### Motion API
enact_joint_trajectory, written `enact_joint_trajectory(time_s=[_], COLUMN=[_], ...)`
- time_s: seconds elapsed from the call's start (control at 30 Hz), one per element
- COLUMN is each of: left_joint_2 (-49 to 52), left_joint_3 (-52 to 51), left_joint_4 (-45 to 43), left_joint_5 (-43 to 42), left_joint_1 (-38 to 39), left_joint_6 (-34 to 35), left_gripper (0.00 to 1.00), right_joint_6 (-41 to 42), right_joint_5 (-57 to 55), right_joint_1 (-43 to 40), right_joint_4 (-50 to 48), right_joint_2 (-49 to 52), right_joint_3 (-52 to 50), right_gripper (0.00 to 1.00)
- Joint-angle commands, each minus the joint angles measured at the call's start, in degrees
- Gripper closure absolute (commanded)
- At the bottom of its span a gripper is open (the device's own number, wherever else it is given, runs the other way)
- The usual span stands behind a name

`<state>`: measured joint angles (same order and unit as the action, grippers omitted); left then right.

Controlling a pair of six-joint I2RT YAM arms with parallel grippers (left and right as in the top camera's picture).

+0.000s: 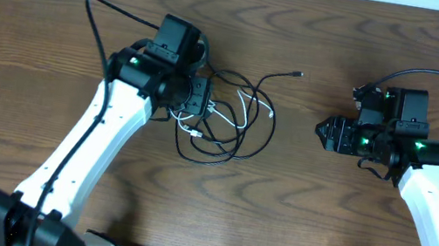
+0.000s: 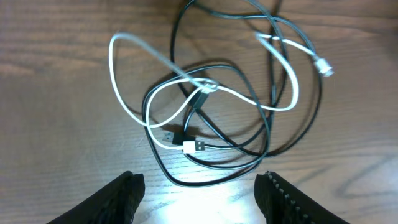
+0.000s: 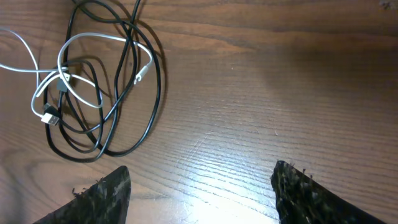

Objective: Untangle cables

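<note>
The cables lie in a tangled heap on the wooden table. The black cable (image 1: 214, 159) makes several wide loops, and one free end (image 1: 300, 73) points up and to the right. The shorter white cable (image 1: 251, 103) threads through them. My left gripper (image 1: 197, 106) stands open at the heap's left edge. In the left wrist view its fingers (image 2: 121, 196) flank the nearest black loop (image 2: 199, 184), with the white cable's plug (image 2: 194, 146) just beyond. My right gripper (image 1: 324, 131) is open over bare wood, well right of the heap. The right wrist view shows the black cable (image 3: 152, 93) and the white cable (image 3: 93, 38) at upper left.
The brown wooden table (image 1: 344, 231) fills the view, with a pale edge along the top. A thick black cable fixed to each arm (image 1: 105, 8) arcs above the table. A dark rail runs along the bottom edge.
</note>
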<state>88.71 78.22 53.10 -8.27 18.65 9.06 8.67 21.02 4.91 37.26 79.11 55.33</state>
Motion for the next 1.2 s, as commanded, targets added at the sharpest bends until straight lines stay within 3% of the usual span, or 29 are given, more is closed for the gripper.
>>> enact_joint_trajectory(time_s=[0.0, 0.3, 0.6, 0.83, 0.97, 1.17], left_joint_2=[1.5, 1.6, 1.7, 3.9, 7.3, 14.1], left_joint_3=[0.8, 0.8, 0.8, 0.7, 0.7, 0.7], left_joint_4=[0.4, -0.2, -1.2, -2.5, -5.5, -10.6], left_joint_5=[3.4, 3.4, 3.4, 3.1, -1.5, -3.5], left_joint_1=[-0.1, -3.9, -4.8, -4.8, -4.8, -4.8], left_joint_6=[5.8, 15.1, 15.5, 19.6, 20.3, 27.1], left_gripper=[0.37, 0.25, 0.22, 0.19, 0.19, 0.2], right_joint_6=[-0.6, -0.6, -0.6, -0.6, -0.6, -0.6], right_joint_5=[-0.1, -0.1, -0.1, -0.1, -0.1, -0.1], right_joint_1=[0.3, 0.3, 0.3, 0.3, 0.3, 0.3], right_joint_4=[0.0, 0.0, 0.0, 0.3, 0.2, 0.2], right_joint_2=[-0.1, -0.1, -0.1, -0.1, -0.1, -0.1], right_joint_3=[0.0, 0.0, 0.0, 0.0, 0.0, 0.0], right_gripper=[0.32, 0.31, 0.31, 0.31, 0.3, 0.3])
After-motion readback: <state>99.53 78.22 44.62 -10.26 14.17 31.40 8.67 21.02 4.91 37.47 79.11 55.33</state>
